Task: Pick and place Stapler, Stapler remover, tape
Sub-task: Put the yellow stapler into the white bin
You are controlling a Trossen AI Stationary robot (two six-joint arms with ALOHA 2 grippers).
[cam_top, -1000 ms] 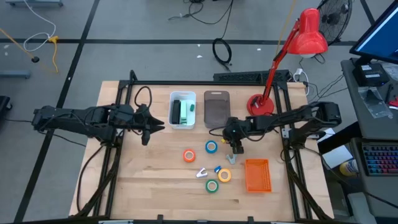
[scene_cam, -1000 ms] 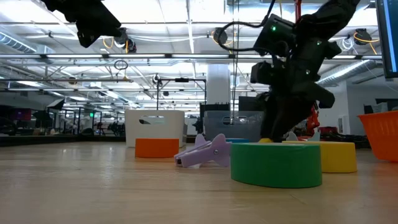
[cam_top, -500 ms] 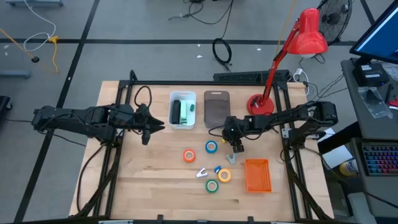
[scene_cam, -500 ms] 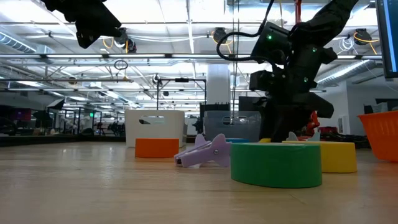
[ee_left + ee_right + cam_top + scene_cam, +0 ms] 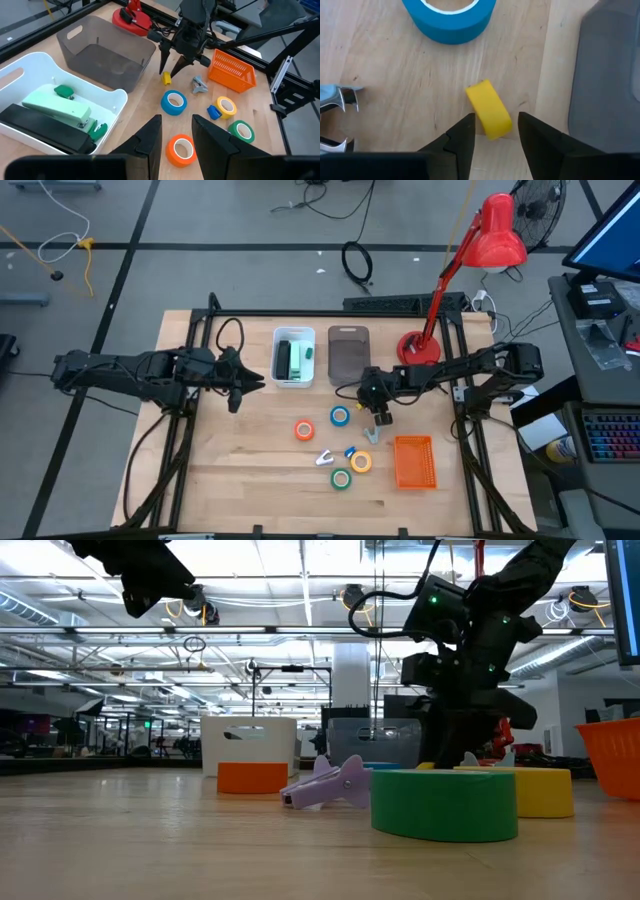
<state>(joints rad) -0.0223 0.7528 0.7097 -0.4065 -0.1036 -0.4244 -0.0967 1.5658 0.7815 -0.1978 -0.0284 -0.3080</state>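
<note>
A small yellow piece (image 5: 489,110) lies on the table (image 5: 230,470) between my right gripper's (image 5: 380,417) parted fingers (image 5: 460,140), untouched, just beside the blue tape (image 5: 450,20). My left gripper (image 5: 240,385) hangs part-open, empty. A green stapler (image 5: 55,107) sits in the white bin (image 5: 117,97); the grey bin (image 5: 107,55) beside it holds nothing visible.

table (image 5: 250,470): pale wood, visible grain, matt.
tape (image 5: 451,17): blue roll, smooth, slightly glossy.
white bin (image 5: 107,102): smooth glossy plastic.
grey bin (image 5: 107,52): translucent smoky plastic.
basket (image 5: 232,72): orange plastic mesh.
stapler (image 5: 57,112): green plastic, satin.
</note>
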